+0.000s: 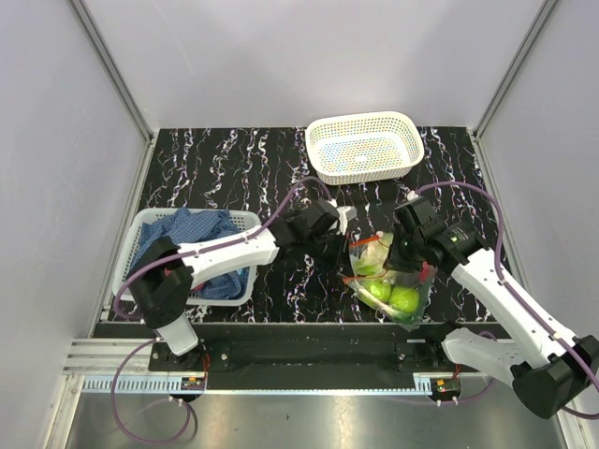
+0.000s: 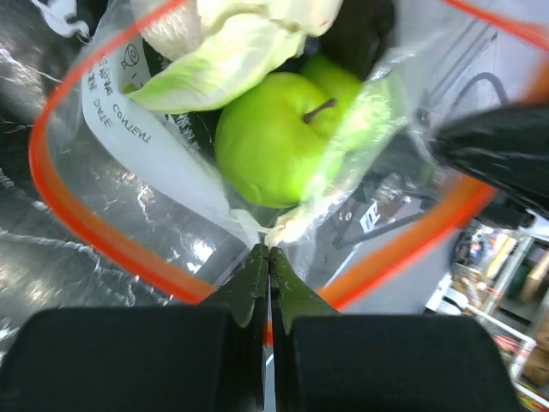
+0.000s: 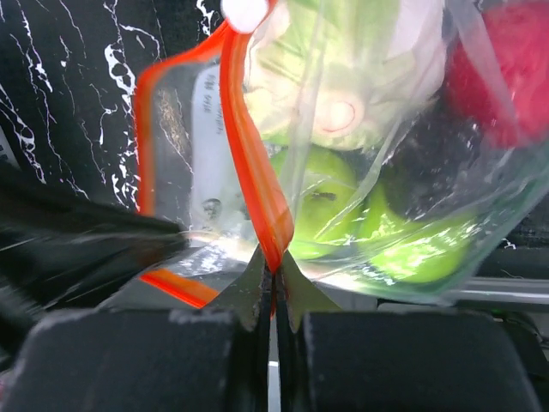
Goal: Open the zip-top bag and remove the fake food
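White "DATE" / "CONTENT" label panel (image 2: 129, 129) on the clear zip-top bag (image 2: 386, 172)

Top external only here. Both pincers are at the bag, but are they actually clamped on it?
Observer: Left wrist view shows the left pincer shut on the rim of the zip-top bag.
Operator: And the right?
Observer: Right wrist view shows the right pincer shut on the orange zip strip itself.
Operator: Mouth open?
Observer: It looks parted. In the left wrist view the strip's two sides stand apart in a loop, with a green apple framed inside it.
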Controlling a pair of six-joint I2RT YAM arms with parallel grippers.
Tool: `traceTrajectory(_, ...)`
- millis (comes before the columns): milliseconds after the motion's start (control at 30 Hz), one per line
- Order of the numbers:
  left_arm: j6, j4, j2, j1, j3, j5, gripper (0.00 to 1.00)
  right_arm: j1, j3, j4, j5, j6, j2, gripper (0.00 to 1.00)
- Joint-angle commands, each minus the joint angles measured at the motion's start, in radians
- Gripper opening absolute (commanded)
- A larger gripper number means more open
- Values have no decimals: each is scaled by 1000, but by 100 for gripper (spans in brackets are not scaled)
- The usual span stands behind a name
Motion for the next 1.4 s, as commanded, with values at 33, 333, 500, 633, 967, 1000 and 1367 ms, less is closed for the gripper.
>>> traceTrajectory(33,112,-181,-83,6,163,-108,0,3,23,0,3,-21,-39,0)
traceTrajectory(333,221,-360,34,0,496,-174,0,3,71,43,-129,-20,-85,0)
traceTrajectory(500,221,-412,80,-16,639,-149,0,3,153,62,-172,17,-39,0)
traceTrajectory(633,229,-476,100,-37,771,-177,0,3,245,57,-168,48,-16,0)
traceTrajectory(967,195,-578,94,-62,920,-306,0,3,252,20,-122,91,-12,0)
traceTrajectory(1000,201,-571,97,-59,906,-318,0,3,240,19,-109,89,-18,0)
traceTrajectory(1367,174,-700,236,-59,1056,-237,0,3,272,-15,-106,65,1,0)
